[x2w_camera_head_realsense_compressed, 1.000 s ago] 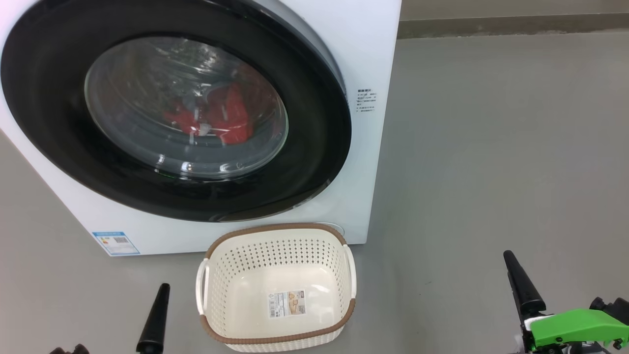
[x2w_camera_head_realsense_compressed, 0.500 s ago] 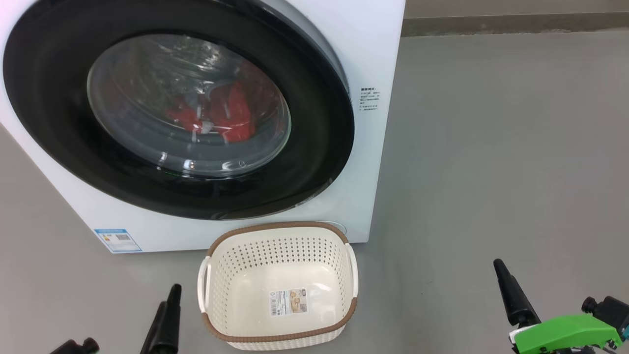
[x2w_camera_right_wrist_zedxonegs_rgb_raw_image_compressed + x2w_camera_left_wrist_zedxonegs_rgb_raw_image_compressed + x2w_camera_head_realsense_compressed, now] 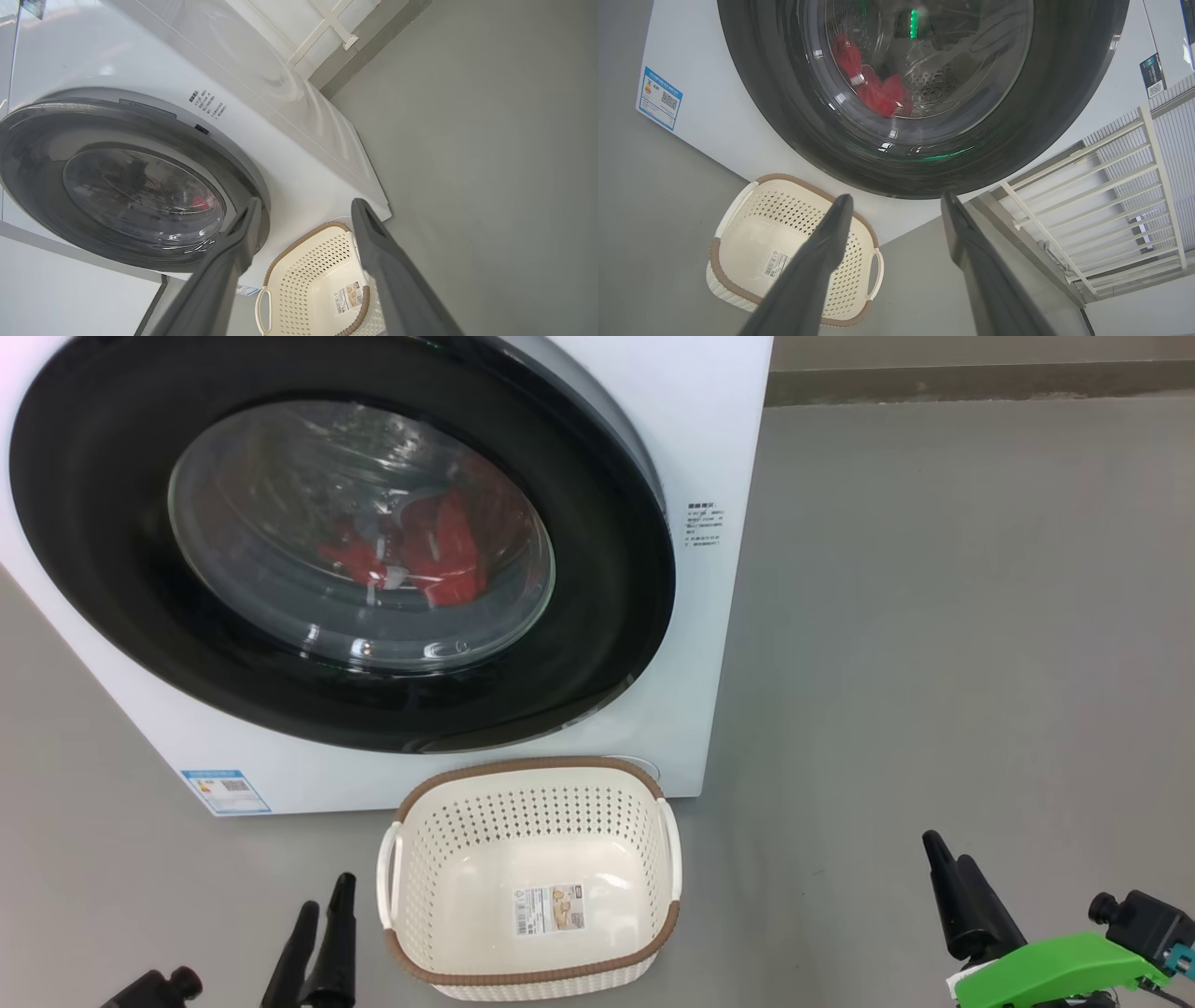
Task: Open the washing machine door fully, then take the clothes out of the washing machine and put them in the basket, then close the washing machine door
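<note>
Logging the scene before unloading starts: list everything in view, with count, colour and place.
washing machine: one, white, on the floor ahead
washing machine door: one, black rim around clear glass, on the machine's front
clothes: count unclear, red with white, in the drum behind the glass
basket: one, cream with brown rim, on the floor before the machine, no clothes in it
paper label: one, white, on the basket's bottom
blue label: one, on the machine's lower left front
railing: one, white, beside the machine
floor: grey
left fingers: two, dark, apart, left of the basket
right fingers: two, dark, apart, right of the basket
green cover: one, on the right arm
</note>
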